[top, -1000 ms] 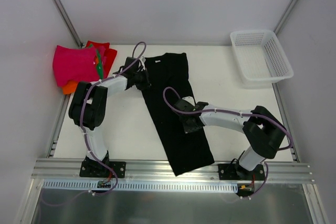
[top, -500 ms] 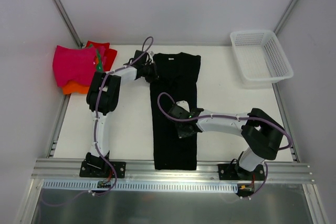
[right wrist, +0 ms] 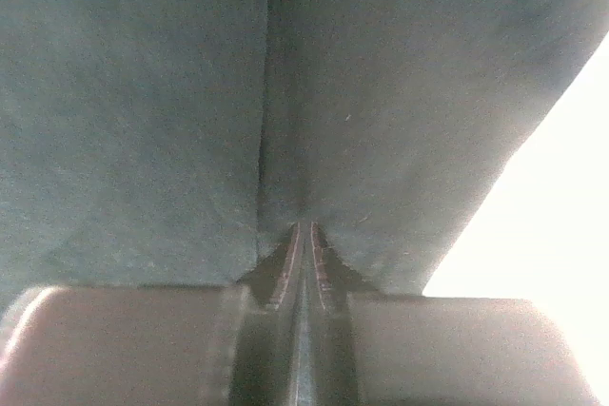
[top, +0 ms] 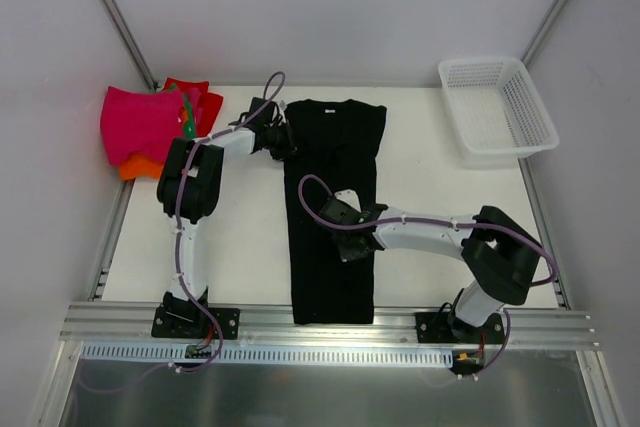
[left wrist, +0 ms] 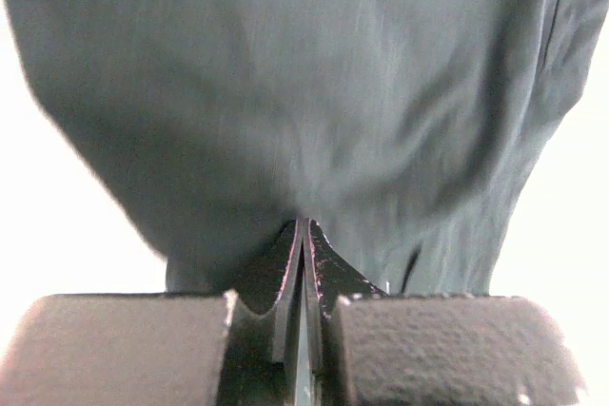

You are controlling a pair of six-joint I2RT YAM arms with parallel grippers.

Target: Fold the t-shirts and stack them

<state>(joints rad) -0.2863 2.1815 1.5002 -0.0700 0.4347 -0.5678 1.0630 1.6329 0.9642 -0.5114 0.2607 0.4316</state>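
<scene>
**Pinching a black shirt at two places**

Holds a large plain black short-sleeved cloth t-shirt flat on the white tabletop, narrowed into a long strip running from the far edge toward the arm bases.

Grips its far left corner, by the shoulder, with the left gripper. From the left wrist, shows dark fingertips pressed flat together, with cloth gathered into wrinkles right at their ends.

Grips the same strip about midway down its length with the right gripper. From the right wrist, shows fingertips all but touching, nipping the fabric where a straight crease meets them, with bright table beyond the cloth's right edge.

Has a pile of folded garments at the far left corner of the table: a magenta-pink shirt on top, an orange shirt peeking out beneath its near edge, a red shirt behind, and a sliver of a green shirt between pink and red.

Has a white plastic mesh basket at the far right corner, well apart from the black strip.
</scene>
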